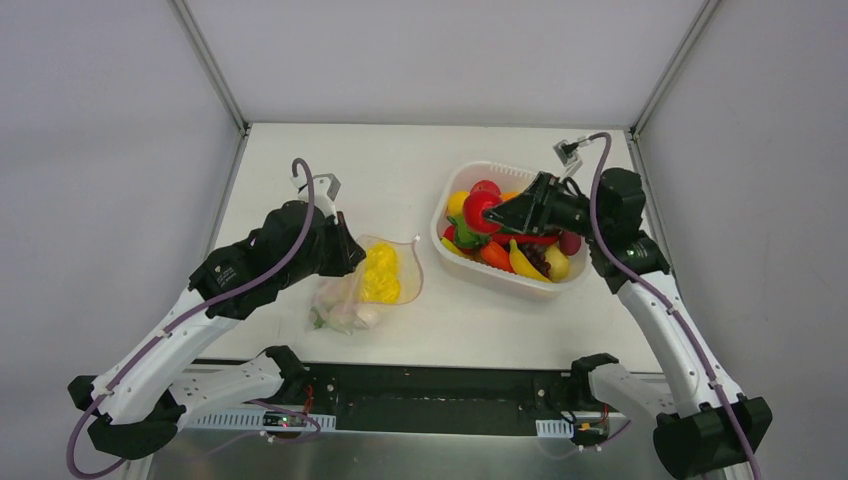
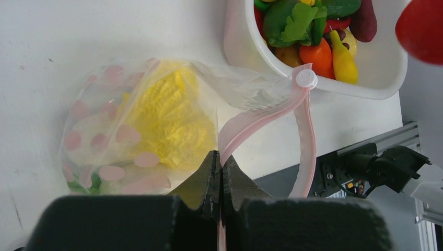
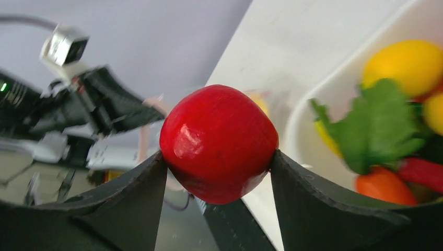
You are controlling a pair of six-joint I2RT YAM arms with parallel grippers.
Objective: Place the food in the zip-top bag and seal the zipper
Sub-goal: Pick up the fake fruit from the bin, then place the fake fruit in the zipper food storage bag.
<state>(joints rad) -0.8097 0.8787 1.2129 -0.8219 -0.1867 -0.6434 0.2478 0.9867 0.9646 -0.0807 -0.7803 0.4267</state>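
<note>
The clear zip-top bag lies left of centre with a yellow toy and pale food inside; it also shows in the left wrist view. My left gripper is shut on the pink zipper strip and holds the mouth open. My right gripper is shut on a red toy apple and holds it above the left end of the white basket. The apple fills the right wrist view, gripped between both fingers. Other food lies in the basket.
The white ribbed basket stands right of centre, holding several toy fruits and vegetables. Its rim shows close to the bag's mouth in the left wrist view. The table's near edge and black rail run below.
</note>
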